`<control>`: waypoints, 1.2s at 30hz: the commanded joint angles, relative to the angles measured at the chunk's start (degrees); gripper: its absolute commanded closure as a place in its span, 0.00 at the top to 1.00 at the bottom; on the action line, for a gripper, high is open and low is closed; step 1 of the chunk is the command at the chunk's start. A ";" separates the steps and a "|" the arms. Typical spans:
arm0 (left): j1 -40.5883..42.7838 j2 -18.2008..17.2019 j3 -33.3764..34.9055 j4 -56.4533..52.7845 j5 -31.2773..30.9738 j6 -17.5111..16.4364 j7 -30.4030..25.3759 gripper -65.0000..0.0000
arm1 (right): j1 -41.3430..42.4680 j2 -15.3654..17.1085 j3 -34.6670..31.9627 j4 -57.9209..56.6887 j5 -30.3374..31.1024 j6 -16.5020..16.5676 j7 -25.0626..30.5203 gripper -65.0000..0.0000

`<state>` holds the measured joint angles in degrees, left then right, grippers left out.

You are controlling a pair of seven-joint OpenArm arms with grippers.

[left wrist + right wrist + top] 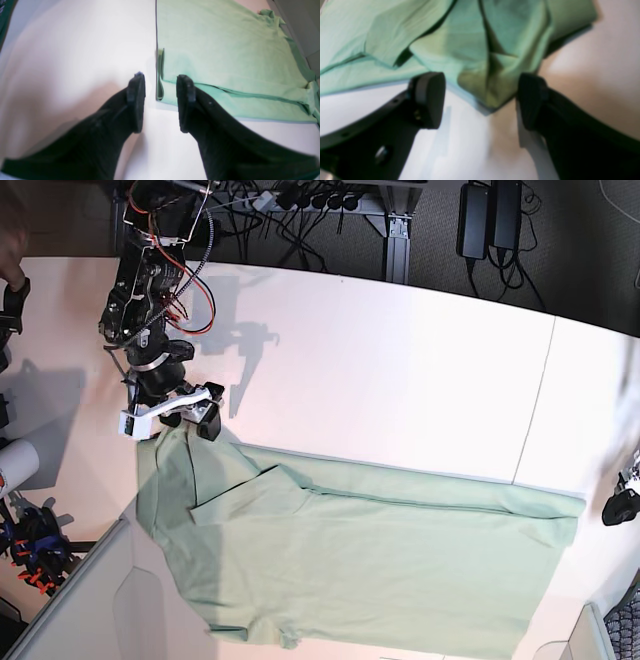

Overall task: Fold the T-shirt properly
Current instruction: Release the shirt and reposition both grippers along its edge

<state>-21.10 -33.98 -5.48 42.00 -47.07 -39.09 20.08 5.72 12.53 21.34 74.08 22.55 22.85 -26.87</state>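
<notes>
The pale mint-green T-shirt (380, 550) lies spread on the white table (400, 360), one side folded over along its far edge. My right gripper (190, 418) hangs over the shirt's upper-left corner. In the right wrist view its jaws (480, 82) stand wide open on either side of a bunched fold of T-shirt (470, 45), not closed on it. My left gripper (620, 507) shows only partly at the base view's right edge, beside the shirt's right corner. In the left wrist view this gripper (160, 76) is open, with the hemmed corner of the T-shirt (225, 50) just beyond the fingertips.
A seam (535, 400) runs across the table near its right end. Cables and power bricks (480, 220) hang behind the back edge. A white roll (15, 465) and orange clamps (35, 555) sit off the left edge, with a grey panel (80, 610) at lower left.
</notes>
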 commanded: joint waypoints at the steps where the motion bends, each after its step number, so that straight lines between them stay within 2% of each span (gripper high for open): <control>1: -1.40 -1.25 -0.33 1.03 -1.11 -0.91 -1.40 0.38 | 1.09 0.79 -0.68 1.14 -0.48 0.98 2.25 0.68; 2: -1.40 -1.25 -0.33 1.03 -1.11 -0.91 -1.40 0.38 | 1.11 0.79 -1.51 1.14 -1.88 0.98 3.19 0.67; 3: -1.40 -1.25 -0.33 1.03 -1.11 -0.91 -1.40 0.37 | 1.25 0.79 -2.19 1.14 -3.15 0.98 3.80 0.63; 7: -1.40 -1.25 -0.33 1.03 -1.11 -0.91 -1.40 0.37 | 1.42 0.79 -3.34 1.14 -5.05 0.92 3.96 0.24; 8: -1.40 -1.25 -0.33 1.03 -1.11 -0.91 -1.40 0.37 | 1.40 0.79 -3.34 1.14 -5.05 0.94 3.96 0.17; 11: -1.40 -1.25 -0.33 1.03 -1.11 -0.91 -1.40 0.38 | 1.42 0.79 -3.30 1.14 -5.95 0.94 4.28 0.09; 13: -1.40 -1.25 -0.33 1.03 -1.11 -0.91 -1.40 0.37 | 1.42 0.81 -3.30 1.14 -6.97 0.94 4.83 0.00; 21: -1.40 -1.25 -0.33 1.03 -1.11 -0.91 -1.38 0.37 | 2.49 0.87 -2.62 1.44 -8.26 0.94 6.08 0.00; 30: -1.38 -1.25 -0.33 1.03 -1.11 -0.91 -1.40 0.37 | 9.44 2.08 -2.80 1.46 -10.82 0.98 6.08 0.00; 33: -1.38 -1.25 -0.33 1.03 -1.11 -0.91 -1.40 0.38 | 10.80 2.08 -4.52 1.40 -11.56 0.96 6.10 0.00; 36: -1.33 -1.25 -0.33 1.03 -1.09 -0.91 -1.40 0.38 | 11.06 2.08 -7.63 1.36 -14.95 0.96 8.76 0.00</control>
<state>-21.10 -33.98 -5.48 42.00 -47.09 -39.09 19.90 15.25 13.96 13.50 74.30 6.87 23.20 -19.57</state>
